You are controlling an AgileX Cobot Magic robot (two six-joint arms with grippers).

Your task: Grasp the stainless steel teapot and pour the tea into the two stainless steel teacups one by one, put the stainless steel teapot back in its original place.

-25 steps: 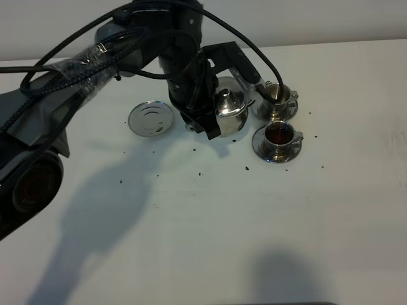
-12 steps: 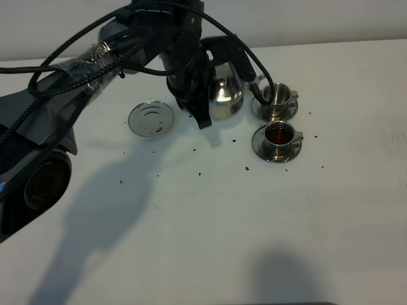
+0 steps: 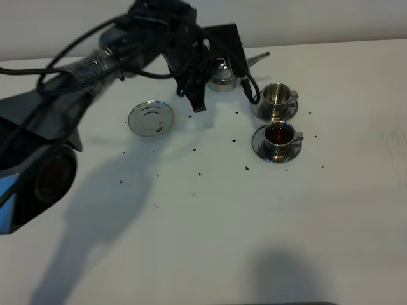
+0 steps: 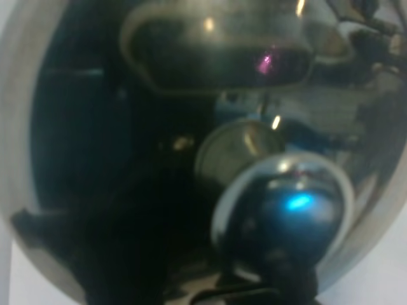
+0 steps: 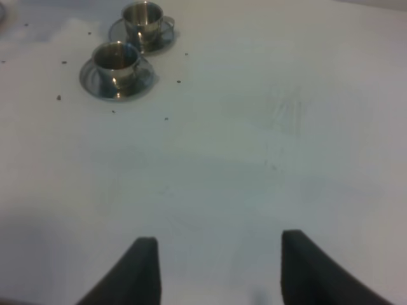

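The stainless steel teapot (image 3: 222, 68) hangs in the air at the back of the table, its thin spout (image 3: 257, 58) pointing right. My left gripper (image 3: 205, 79) is shut on its handle side. The pot's shiny body (image 4: 191, 159) fills the left wrist view with reflections. The two stainless steel teacups stand on saucers to its right. The nearer teacup (image 3: 278, 135) (image 5: 116, 58) holds dark tea (image 3: 278, 132). I cannot tell what is inside the farther teacup (image 3: 277, 95) (image 5: 141, 16). My right gripper (image 5: 219, 267) is open over bare table, well away from the cups.
A round steel disc (image 3: 151, 118) lies flat left of the teapot. Small dark specks (image 3: 247, 168) are scattered over the white table (image 3: 210, 229) around the cups. The left arm's cables and body (image 3: 95, 63) stretch across the back left.
The left gripper has raised the teapot and carried it back and left, away from the farther teacup. The spout has left that cup's rim. The right gripper has not visibly moved.
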